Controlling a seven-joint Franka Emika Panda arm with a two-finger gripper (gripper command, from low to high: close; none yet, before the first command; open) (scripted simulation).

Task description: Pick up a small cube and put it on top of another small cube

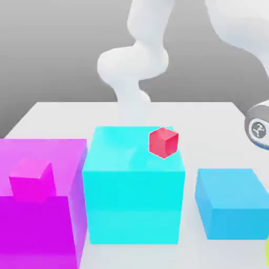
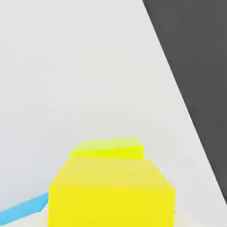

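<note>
Hand grip cannot be told from what is shown: whether the yellow cube is grasped or has been released cannot be made out. The cube is seen close to the hand, overlapping a yellow-green block in the line of sight; whether the two touch is also unclear. If placing is the step in hand, as seems likely, the yellow cube should be kept level, its faces squared to the block and its middle brought over the support. It should be let go only once it is fully seated, and the hand then drawn straight up, so that no edge is dragged and the cube is not tipped. Farther out, with the cyan block as the dial's centre and twelve o'clock away from the exterior view's camera, the arm's rounded joint is seen toward two o'clock and the blue block at three. The red cube is set on the cyan block toward one o'clock; toward nine, the magenta cube is borne by the purple block.
</note>
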